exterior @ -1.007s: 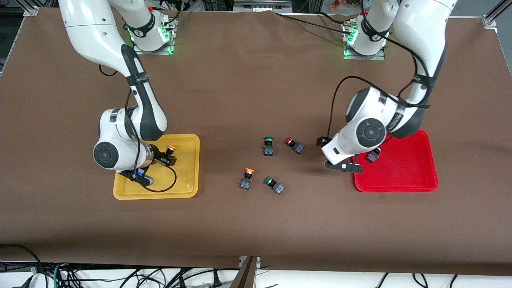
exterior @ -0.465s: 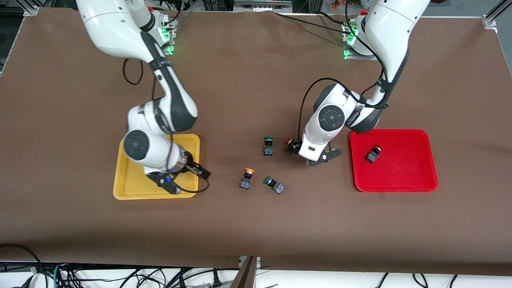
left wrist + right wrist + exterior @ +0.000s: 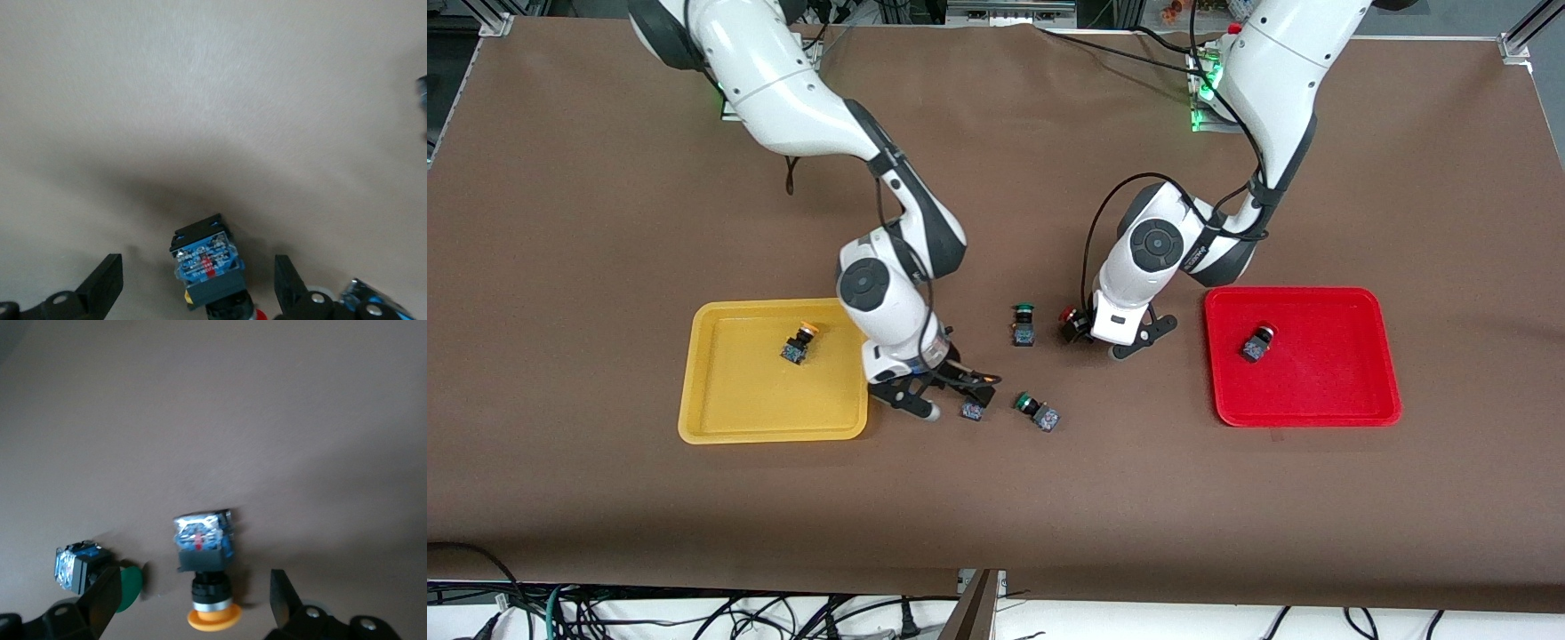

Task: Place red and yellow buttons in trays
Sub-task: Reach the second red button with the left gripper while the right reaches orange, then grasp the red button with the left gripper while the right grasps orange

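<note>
The yellow tray (image 3: 729, 391) holds one yellow button (image 3: 799, 345). The red tray (image 3: 1325, 382) holds one red button (image 3: 1256, 342). My right gripper (image 3: 960, 391) is open above the second yellow button (image 3: 972, 410), which lies on the table between the fingers in the right wrist view (image 3: 207, 573). My left gripper (image 3: 1087, 331) is open and low around the second red button (image 3: 1067, 315). In the left wrist view the red button's dark base (image 3: 205, 260) lies between the open fingers (image 3: 103, 290), not touching either.
Two green-capped switches lie on the brown table between the trays: one (image 3: 1023, 324) beside the left gripper, one (image 3: 1037, 412) beside the right gripper, which also shows in the right wrist view (image 3: 87, 572). Both arms reach in over the table's middle.
Both grippers have left their trays and come to the table's middle. A yellow button stays in the yellow tray, a red one in the red tray. The left gripper now straddles a loose button; the right is still above one.
</note>
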Motion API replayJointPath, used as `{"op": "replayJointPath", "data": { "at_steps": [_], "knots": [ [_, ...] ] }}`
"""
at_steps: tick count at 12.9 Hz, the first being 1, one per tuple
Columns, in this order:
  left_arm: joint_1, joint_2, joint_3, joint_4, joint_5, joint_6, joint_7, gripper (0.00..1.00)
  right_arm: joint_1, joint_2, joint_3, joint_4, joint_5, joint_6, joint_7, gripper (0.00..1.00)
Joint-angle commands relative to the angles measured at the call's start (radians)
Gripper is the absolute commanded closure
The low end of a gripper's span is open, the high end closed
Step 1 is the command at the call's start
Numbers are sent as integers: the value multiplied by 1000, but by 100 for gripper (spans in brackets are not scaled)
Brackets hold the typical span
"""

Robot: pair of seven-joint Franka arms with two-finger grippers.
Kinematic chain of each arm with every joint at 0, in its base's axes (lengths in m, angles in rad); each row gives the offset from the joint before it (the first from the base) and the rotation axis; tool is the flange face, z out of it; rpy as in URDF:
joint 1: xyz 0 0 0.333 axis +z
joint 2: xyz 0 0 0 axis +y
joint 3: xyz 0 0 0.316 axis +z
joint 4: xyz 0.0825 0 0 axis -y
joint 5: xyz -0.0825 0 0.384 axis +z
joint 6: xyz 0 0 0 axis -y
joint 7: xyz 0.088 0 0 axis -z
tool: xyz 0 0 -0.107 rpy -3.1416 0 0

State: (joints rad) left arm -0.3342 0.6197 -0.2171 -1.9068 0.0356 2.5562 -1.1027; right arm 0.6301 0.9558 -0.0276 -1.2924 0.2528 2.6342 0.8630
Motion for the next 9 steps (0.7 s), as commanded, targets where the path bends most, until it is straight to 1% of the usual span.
{"op": "replayJointPath", "data": {
  "at_steps": [1, 2, 3, 4, 5, 6, 7, 8, 9],
  "knots": [
    [-16, 8, 5, -5, 3, 27, -20, 0, 22, 47, -8, 41, -23, 52, 33, 2],
    [-14, 8, 4, -5, 3, 36, -14, 0, 22, 52, -8, 36, -30, 61, 33, 2],
    [-14, 9, 4, -1, 3, 47, -17, 9, 23, 58, -8, 36, -43, 63, 33, 3],
    [-14, 8, 4, 0, 1, 47, -23, 37, 23, 64, -8, 36, -58, 63, 34, 7],
    [-14, 8, 4, -3, 1, 47, -22, 55, 23, 70, -8, 32, -73, 64, 34, 23],
    [-16, 9, 4, -3, 1, 47, -22, 70, 25, 75, -8, 27, -85, 64, 33, 42],
    [-16, 8, 4, -1, 1, 45, -14, 77, 23, 75, -8, 27, -96, 63, 16, 63],
    [-14, 8, 4, 0, 1, 44, -5, 80, 16, 69, -9, 28, -101, 55, 4, 78],
    [-14, 6, 4, 0, 1, 39, -5, 81, 8, 61, -11, 28, -102, 40, 2, 81]
  ]
}}
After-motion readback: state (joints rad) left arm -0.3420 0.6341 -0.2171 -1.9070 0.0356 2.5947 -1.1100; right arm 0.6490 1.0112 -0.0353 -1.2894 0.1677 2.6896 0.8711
